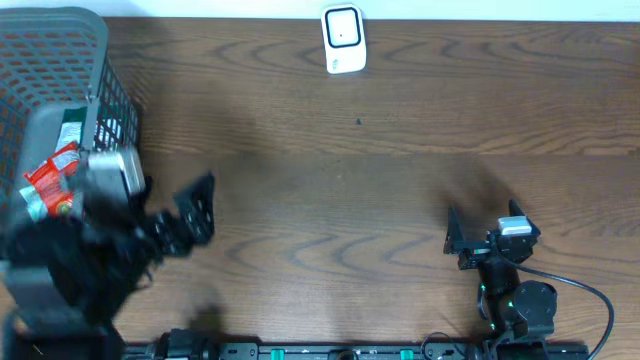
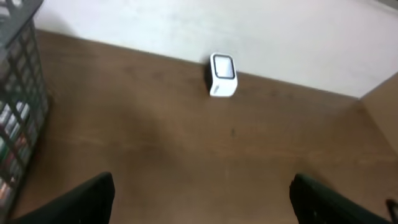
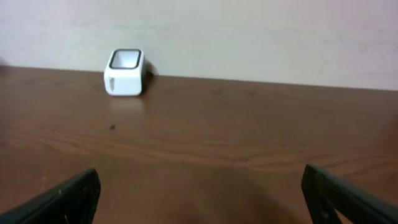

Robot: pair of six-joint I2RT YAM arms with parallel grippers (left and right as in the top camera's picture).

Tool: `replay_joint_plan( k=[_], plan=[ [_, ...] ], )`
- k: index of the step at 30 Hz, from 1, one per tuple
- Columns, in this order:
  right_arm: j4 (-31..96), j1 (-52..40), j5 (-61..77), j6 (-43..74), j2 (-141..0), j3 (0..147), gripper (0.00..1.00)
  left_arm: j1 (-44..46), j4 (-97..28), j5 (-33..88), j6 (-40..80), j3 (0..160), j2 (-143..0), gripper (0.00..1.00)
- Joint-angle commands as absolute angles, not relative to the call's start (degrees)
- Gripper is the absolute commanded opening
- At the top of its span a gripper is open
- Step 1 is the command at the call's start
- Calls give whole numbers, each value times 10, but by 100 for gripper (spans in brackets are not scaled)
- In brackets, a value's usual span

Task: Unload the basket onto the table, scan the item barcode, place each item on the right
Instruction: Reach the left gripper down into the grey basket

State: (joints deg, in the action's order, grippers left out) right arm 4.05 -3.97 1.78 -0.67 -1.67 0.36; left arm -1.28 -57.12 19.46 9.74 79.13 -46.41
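Currently, the left arm is held high and the right arm lower at the near edge of a brown wooden surface [image 1: 350, 180], and neither is carrying anything. The left claw [image 2: 202, 202] is hanging with its two dark fingers spread wide apart, only bare wood showing between them. The right claw [image 3: 205, 202] is sitting just as wide and just as empty. A small white barcode scanner [image 1: 342, 38] is standing far ahead of both claws against the back wall, ahead and a little to the right of the left claw, ahead and to the left of the right claw, its dark window tilting upward. The goods to be scanned are lying inside a grey mesh basket [image 1: 115, 100] that is sitting directly to the left of the left claw and just beside that arm. A red and white packet [image 1: 50, 180] is showing at the top of the pile, seemingly lying at a slant, though motion blur around the arm is making its long axis hard to judge, and no barcode is readable. The left arm is by far the nearer one; the right claw is sitting well apart from the basket, across the whole surface. Judging from this layout, the coming move is calling for the left claw to swing leftward and reach down over the basket rim to the packet before anything is going toward the scanner.
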Motion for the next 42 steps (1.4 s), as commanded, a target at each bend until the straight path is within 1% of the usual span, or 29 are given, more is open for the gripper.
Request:
replay_joint_plan(
  k=[1, 3, 5, 7, 9, 10, 13, 19, 21, 26, 31, 42],
  plan=[
    [41, -34, 20, -13, -15, 3, 99, -11, -661, 199, 34, 1017, -637, 98],
    [41, -34, 20, -13, -15, 3, 99, -13, -741, 174, 26, 1186, -765, 98],
    [41, -34, 20, -13, -15, 3, 99, -13, -777, 138, 26, 1260, -828, 98],
    [41, -34, 20, -13, -15, 3, 99, -19, -808, 126, 26, 1309, -908, 98],
    [41, -34, 20, -13, -15, 3, 99, -29, -815, 123, 19, 1309, -930, 98],
    [41, -34, 20, -13, -15, 3, 99, -57, -814, 121, -10, 1309, -949, 98],
    [41, -34, 20, -13, -15, 3, 99, -108, -811, 119, 13, 1309, -959, 98],
    [41, -34, 20, -13, -15, 3, 99, -290, -807, 119, 63, 1307, -971, 98],
    [41, -34, 20, -13, -15, 3, 99, -333, -808, 119, 63, 1304, -983, 98],
    [41, -34, 20, -13, -15, 3, 99, -408, -807, 119, 83, 1270, -1016, 98],
    [41, -34, 20, -13, -15, 3, 99, -453, -808, 119, 85, 1238, -1068, 98],
    [41, -34, 20, -13, -15, 3, 99, -463, -802, 104, 80, 1191, -1182, 99]
  ],
)
